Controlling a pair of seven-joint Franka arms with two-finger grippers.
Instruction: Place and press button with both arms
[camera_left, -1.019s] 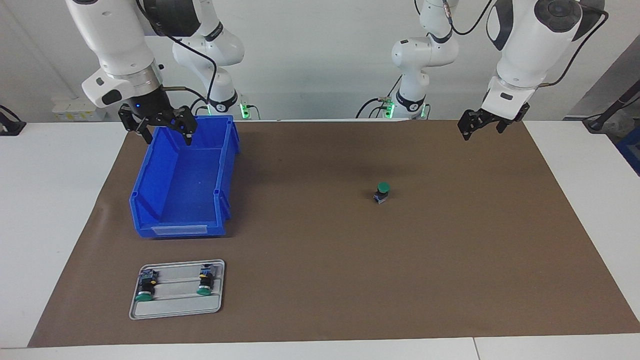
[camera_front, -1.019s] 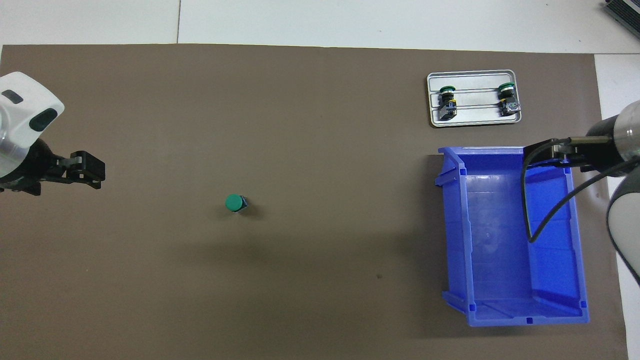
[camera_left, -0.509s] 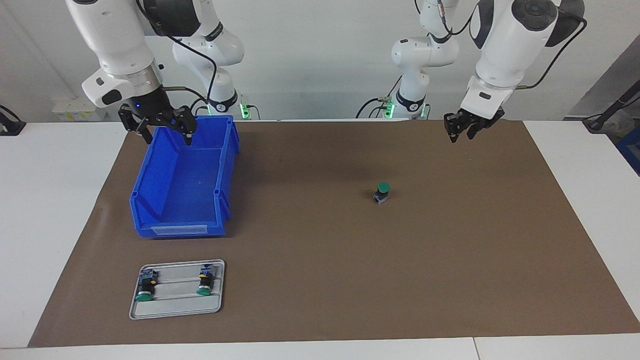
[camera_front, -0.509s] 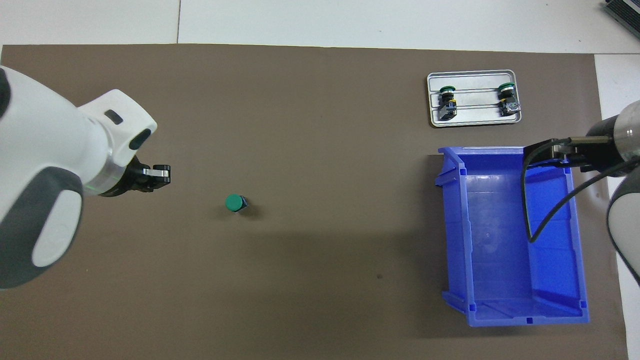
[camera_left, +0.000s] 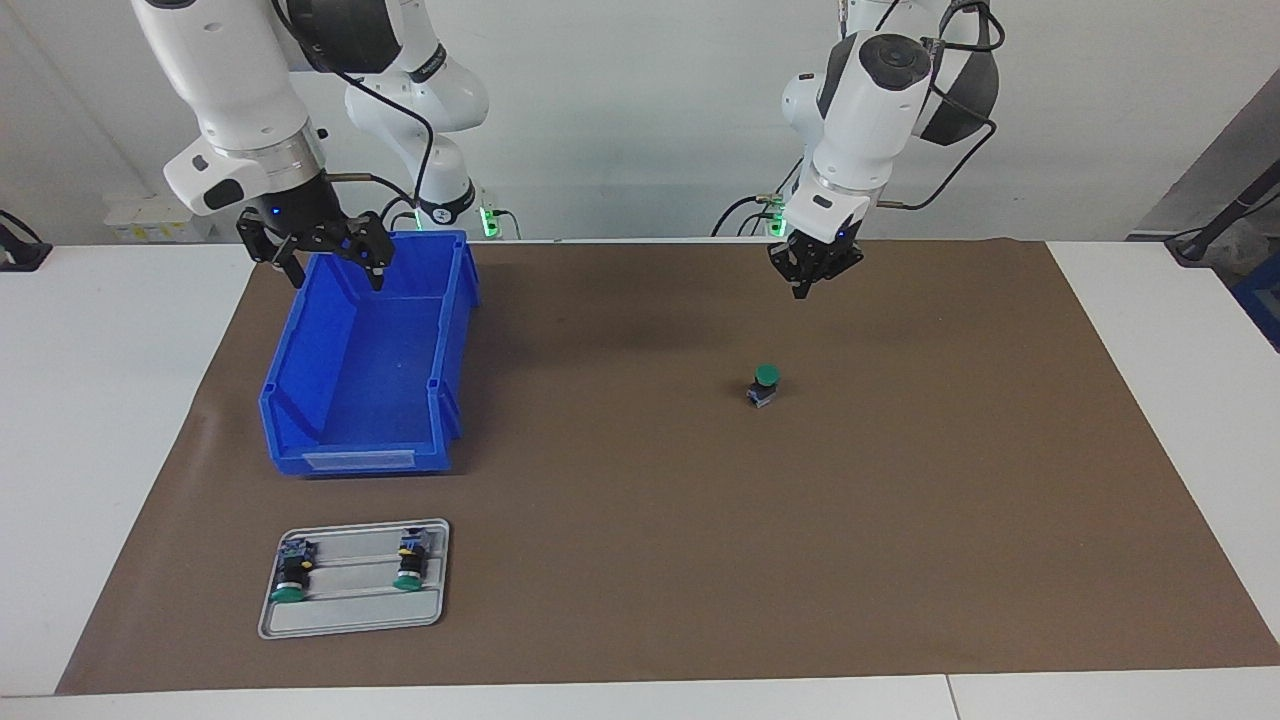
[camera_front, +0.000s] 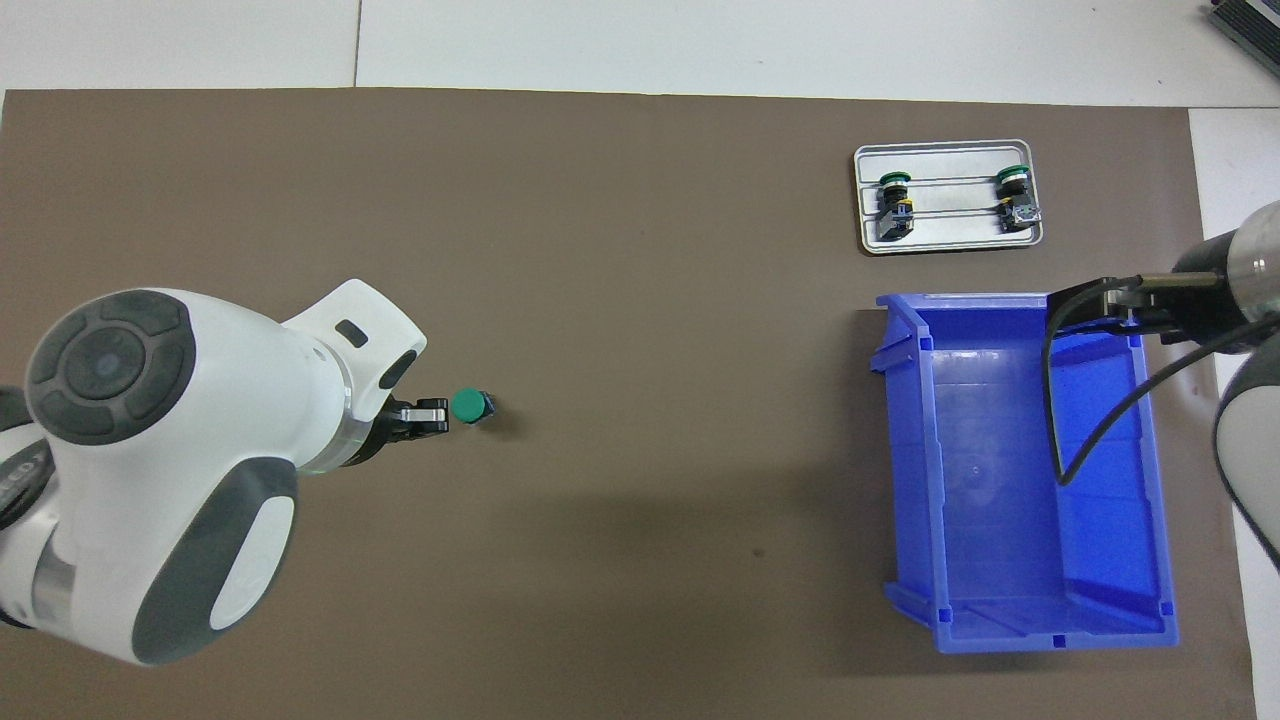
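- The button (camera_left: 765, 384) stands upright on the brown mat (camera_left: 650, 600), green cap up, so it can be pushed from above.
- The left gripper (camera_left: 803, 289) hangs up in the air near the button, fingers pressed together and holding nothing, probably to make one blunt tip for pushing.
- The right gripper (camera_left: 330, 262) waits over the blue bin (camera_left: 300, 440), fingers spread wide, out of the way.

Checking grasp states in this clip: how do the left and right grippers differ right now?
The left gripper is shut, its fingertips meeting; the right gripper stands open. The left hangs over bare mat near the lone button; the right hangs over the blue bin. Both are raised and hold nothing.
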